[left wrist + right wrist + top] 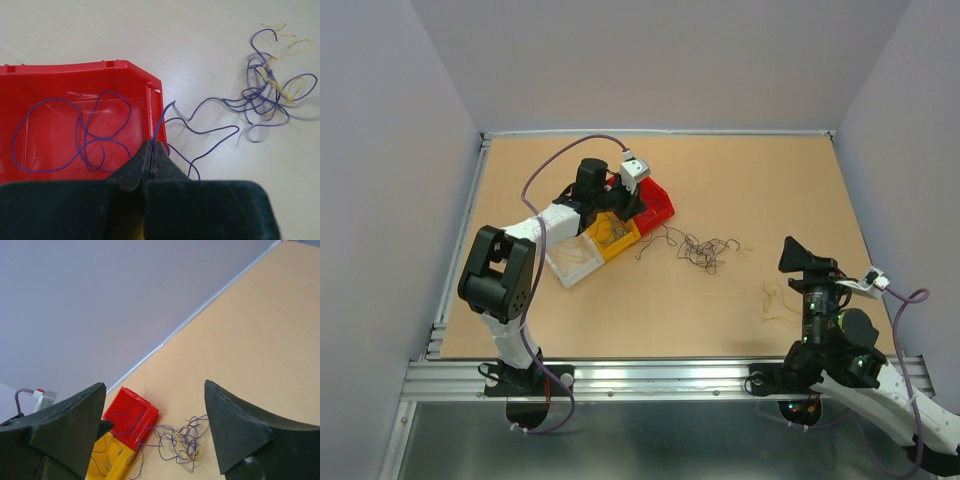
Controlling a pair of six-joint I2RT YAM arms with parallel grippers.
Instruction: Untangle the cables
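— Left hand (pixel 151 149)?
— Closed to a seam, nipping one purple cable (pixel 159 122) just outside the right wall of the red bin (pixel 100 67). No telling from the wrist view whether the tips touch that wall.

— Inside the bin?
— More purple cable, looped over the floor. Lower ends cut off behind the black fingers.

— And the rest?
— Loose clump of cables (pixel 267 95) on the surface (pixel 150 30), to the right of the bin and apart from it. Mostly purple, with a few yellowish strands woven through. Too fine and crossed over to trace any single strand. One purple tail reaching back toward the pinched piece, its end hidden under the hand.

— Right hand (pixel 155 385)?
— Spread wide, gripping nothing, pointed toward the clump from the near right of the surface.

— Anything beside it?
— Faint yellowish cables (pixel 778 300) just to its left, barely readable from above.

— Other bins?
— Yellow bin (pixel 617 240) and white bin (pixel 572 262), in a row with the red. Thin scribbles inside, partly covered by the left arm.
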